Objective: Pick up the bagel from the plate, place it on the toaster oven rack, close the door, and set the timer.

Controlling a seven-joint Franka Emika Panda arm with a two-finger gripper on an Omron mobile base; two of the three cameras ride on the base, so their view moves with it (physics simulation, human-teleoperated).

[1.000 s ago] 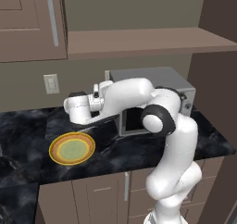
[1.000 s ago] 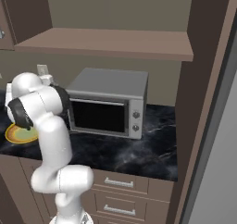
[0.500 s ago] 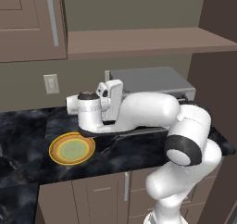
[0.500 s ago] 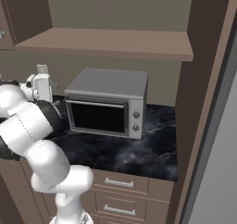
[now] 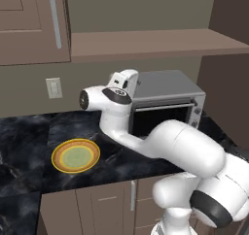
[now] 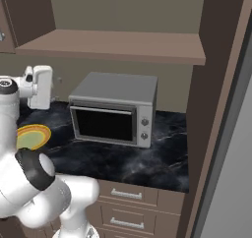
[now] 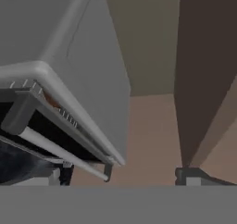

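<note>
The plate [image 5: 58, 157] sits on the dark counter [image 5: 29, 132] to the left of the toaster oven [image 6: 118, 87]. Its pale green centre carries nothing, so I judge the bagel is already inside, behind the dark glass. From both base views the door [image 6: 103, 125] looks shut against the oven front. The hand view shows a thin dark seam along its top edge, and I cannot tell whether that is a last small gap. So loading and closing look done or nearly done, and the step in hand is setting the timer.

The gripper [image 7: 124, 176] hangs to the left of the oven at about the height of its top, pointing sideways to the right toward it. Its two fingertips [image 7: 61, 174] stand wide apart with nothing between them.

The next move, as I judge it, is to check the door is pressed home, then carry the hand right across the oven front to the control strip. There it should line up square with a knob, close the fingers on it and turn. Which knob is the timer I cannot tell; the markings are too small. The hand would need to stay below the wooden shelf [image 6: 113, 45] and keep off the handle bar on the way.

Counted: one plate, one toaster oven, one door with one handle bar, two knobs [image 6: 144, 122], one shelf, two wall sockets [image 5: 53, 87]
</note>
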